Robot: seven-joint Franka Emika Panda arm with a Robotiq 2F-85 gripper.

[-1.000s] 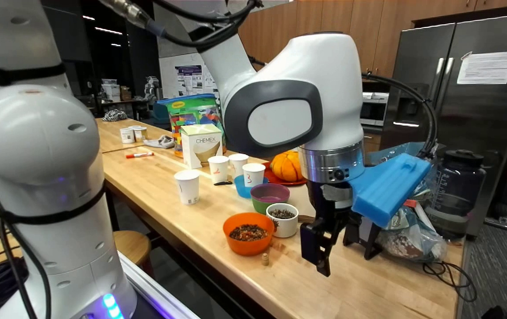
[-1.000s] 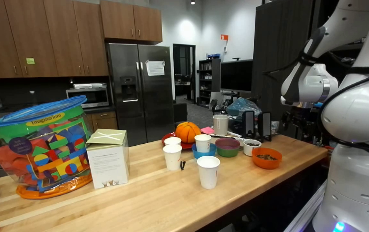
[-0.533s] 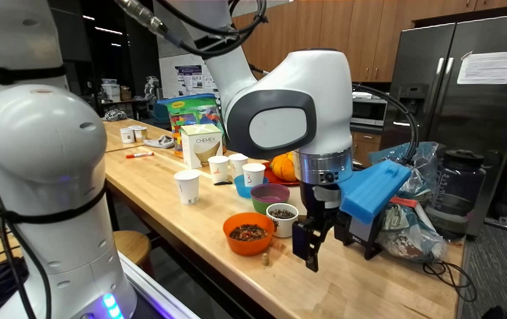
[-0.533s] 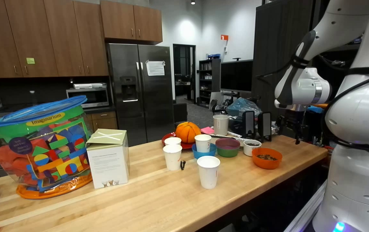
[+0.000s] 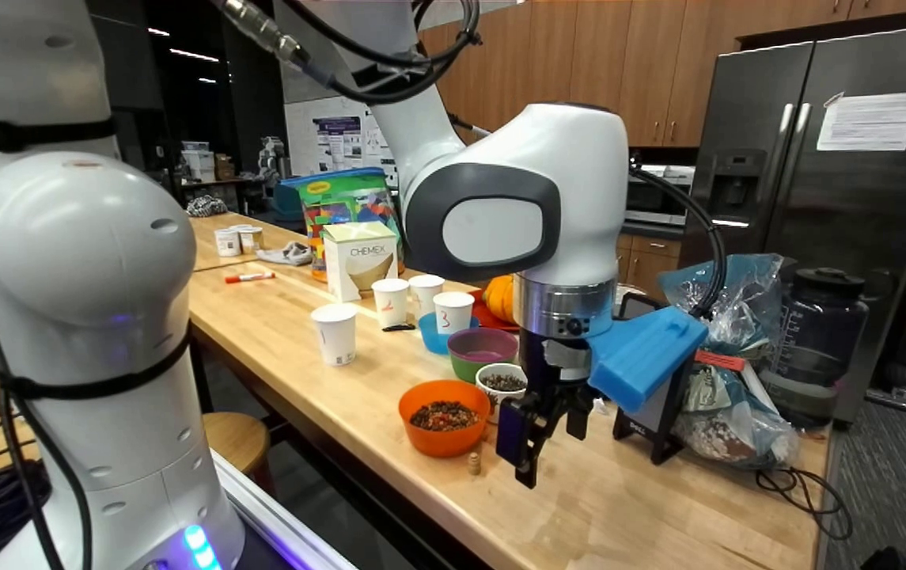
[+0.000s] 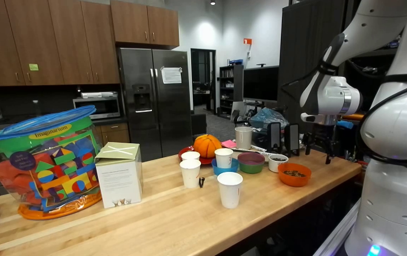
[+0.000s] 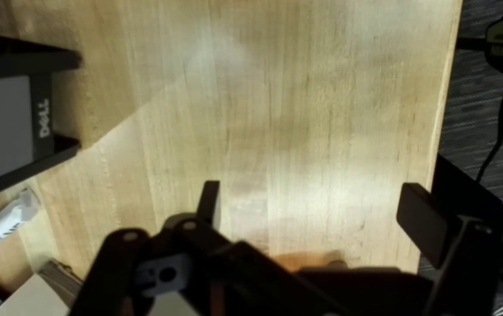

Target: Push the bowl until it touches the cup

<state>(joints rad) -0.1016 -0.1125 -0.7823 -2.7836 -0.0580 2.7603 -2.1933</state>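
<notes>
The shallow orange bowl (image 5: 443, 435) with brownish bits stands near the table edge; an exterior view also shows it (image 6: 294, 176). Several white tapered cups stand apart from it. The nearest free-standing one is the white cup (image 5: 334, 336), also in an exterior view (image 6: 230, 190); I cannot tell which cup is meant. My gripper (image 5: 554, 449) is open and empty, low over the table on the bowl's side away from the cups; an exterior view also shows it (image 6: 317, 156). In the wrist view the gripper (image 7: 313, 206) has wood between its spread fingers, with an orange patch low down.
A white dish of dark bits (image 6: 278, 163) stands close beside the bowl. A cork (image 5: 474, 464) stands on the bowl's near side. A purple-green bowl (image 5: 483, 354) and a blue bowl (image 6: 225, 167) holding a cup lie farther along. Black speakers (image 6: 291, 138) stand behind.
My gripper has moved down and toward the orange bowl, now partly covering the dish of dark bits in an exterior view. Its second finger shows more clearly apart. Bowl and cups have not moved.
</notes>
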